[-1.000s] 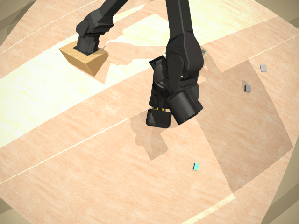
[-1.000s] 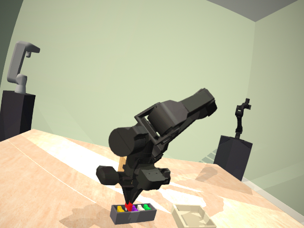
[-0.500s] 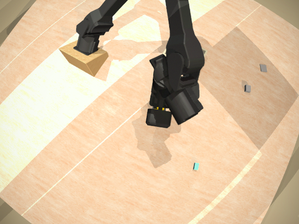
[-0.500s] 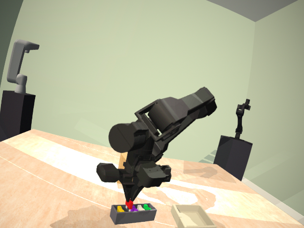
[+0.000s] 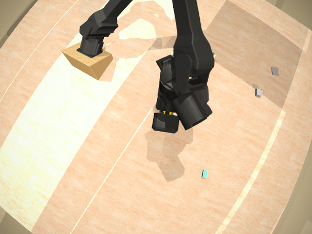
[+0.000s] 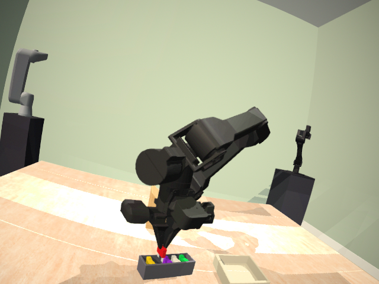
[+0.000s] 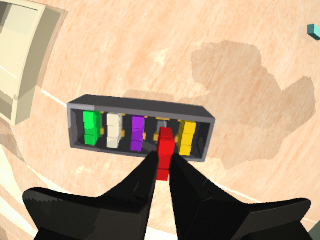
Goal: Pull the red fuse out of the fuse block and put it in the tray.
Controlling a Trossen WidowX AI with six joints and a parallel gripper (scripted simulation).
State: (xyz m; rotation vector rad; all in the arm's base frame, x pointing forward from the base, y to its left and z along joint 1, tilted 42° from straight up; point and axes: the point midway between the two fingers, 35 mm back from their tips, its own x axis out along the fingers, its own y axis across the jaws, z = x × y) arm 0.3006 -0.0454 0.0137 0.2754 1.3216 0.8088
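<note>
My gripper [image 6: 161,247] [image 7: 163,158] is shut on the red fuse [image 6: 161,252] [image 7: 166,142], holding it above its slot in the dark fuse block [image 6: 168,271] [image 7: 142,105]. The red body is higher than the other fuses; whether its pale legs clear the rim is unclear. Yellow [image 6: 150,260] [image 7: 187,137], purple [image 6: 166,260] [image 7: 137,132], white [image 6: 174,258] [image 7: 114,130] and green [image 6: 183,258] [image 7: 91,127] fuses sit in the block. The cream tray [image 6: 221,269] [image 7: 36,60] stands beyond the green end. The arm hides the block in the top view.
The arm's base stands on a wooden box [image 5: 83,64]. A small teal block [image 5: 204,174] [image 7: 314,31] and two small grey pieces, one [image 5: 258,92] nearer and one [image 5: 275,71] farther, lie on the table away from the fuse block.
</note>
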